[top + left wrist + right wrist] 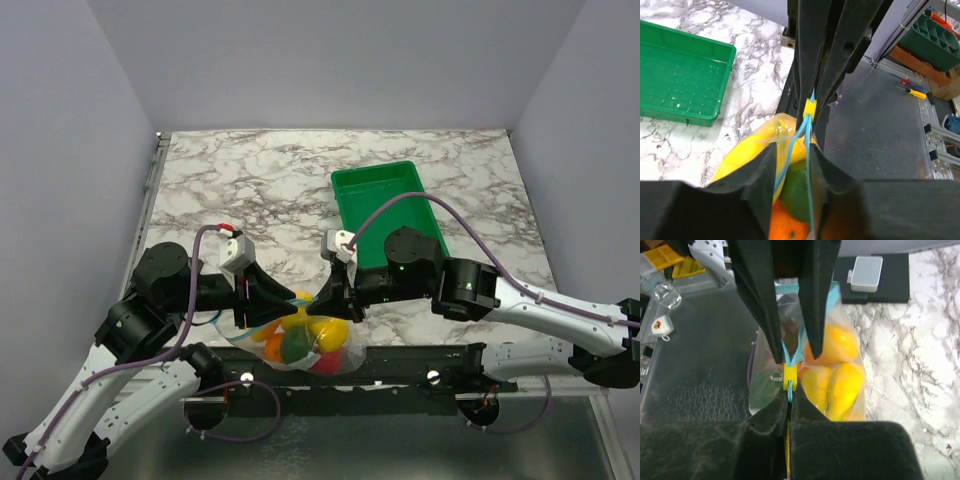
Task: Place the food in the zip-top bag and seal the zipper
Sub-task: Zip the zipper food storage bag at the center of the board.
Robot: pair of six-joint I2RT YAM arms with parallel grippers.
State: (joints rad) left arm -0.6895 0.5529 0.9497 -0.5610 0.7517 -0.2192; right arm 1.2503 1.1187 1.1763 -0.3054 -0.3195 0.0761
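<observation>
The right gripper (790, 402) is clamped tight on the zipper (791, 359), just behind a yellow slider (789, 376). The left gripper (793, 150) stands narrowly parted, with the blue strip running loose between its jaws. Under both is the zip-top bag (296, 350), at the table's (250, 180) six o'clock edge. The food (331, 330) inside is partly hidden by fingers. A green tray (375, 172) lies toward one o'clock.

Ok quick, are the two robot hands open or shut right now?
Left gripper: slightly open around the zipper.
Right gripper: shut on the zipper, beside its yellow slider.
</observation>
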